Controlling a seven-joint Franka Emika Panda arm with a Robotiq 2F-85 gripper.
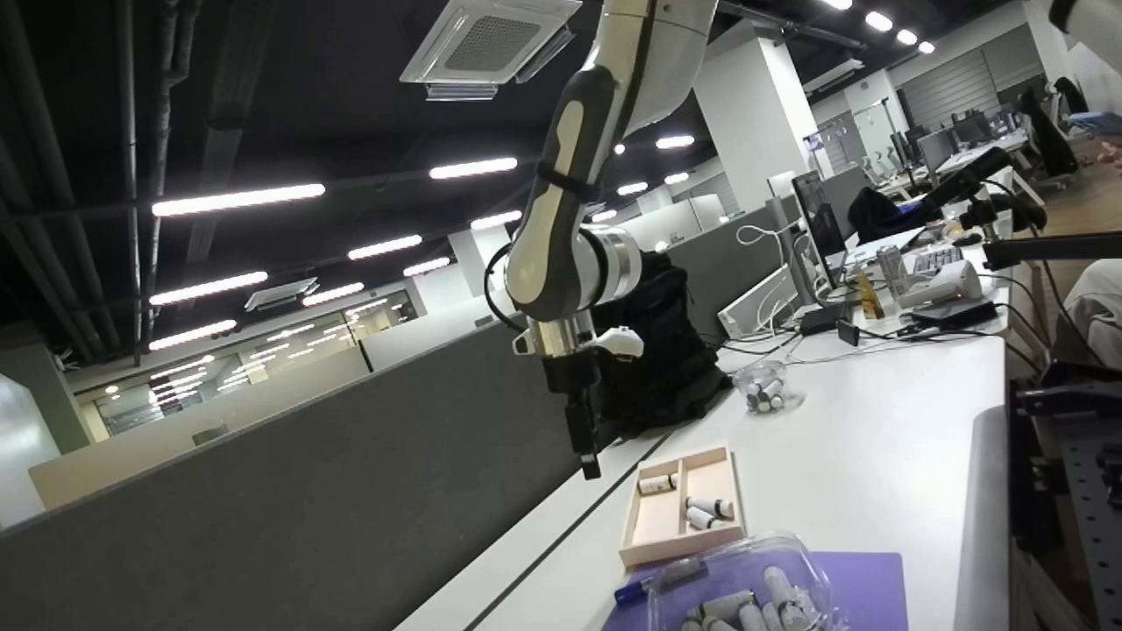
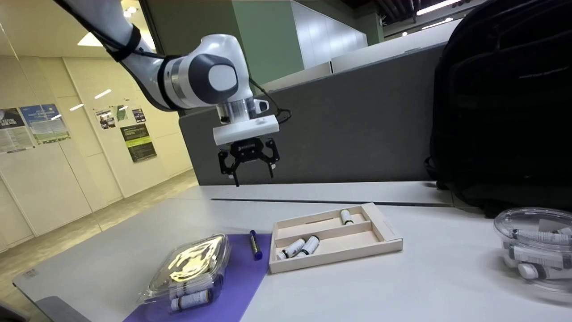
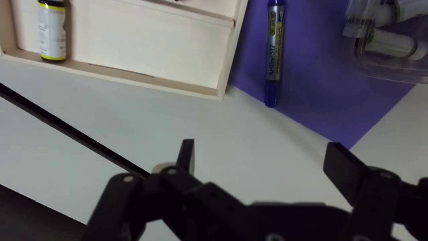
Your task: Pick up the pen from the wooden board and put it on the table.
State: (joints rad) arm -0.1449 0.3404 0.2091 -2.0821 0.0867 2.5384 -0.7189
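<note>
The pen (image 1: pixel 633 592) (image 2: pixel 255 245) (image 3: pixel 275 53) is a marker with blue ends. It lies on the purple mat (image 2: pixel 241 286) (image 3: pixel 317 100), beside the wooden board and not on it. The wooden board (image 1: pixel 679 549) (image 2: pixel 335 258) (image 3: pixel 180 87) is a tan divided tray. It holds a few small white bottles (image 2: pixel 346 217) (image 3: pixel 52 30). My gripper (image 1: pixel 589 469) (image 2: pixel 254 180) (image 3: pixel 259 147) is open and empty, high above the white table (image 1: pixel 868 447) (image 2: pixel 380 290) (image 3: pixel 234 134). In the wrist view the pen lies beyond the fingertips.
A clear plastic box (image 1: pixel 745 570) (image 2: pixel 192 264) with bottles stands on the mat near the pen. A clear round tub (image 1: pixel 761 386) (image 2: pixel 536 250) holds more bottles. A black backpack (image 1: pixel 657 350) (image 2: pixel 500 112) leans by the grey partition (image 1: pixel 351 491) (image 2: pixel 357 134) behind the table.
</note>
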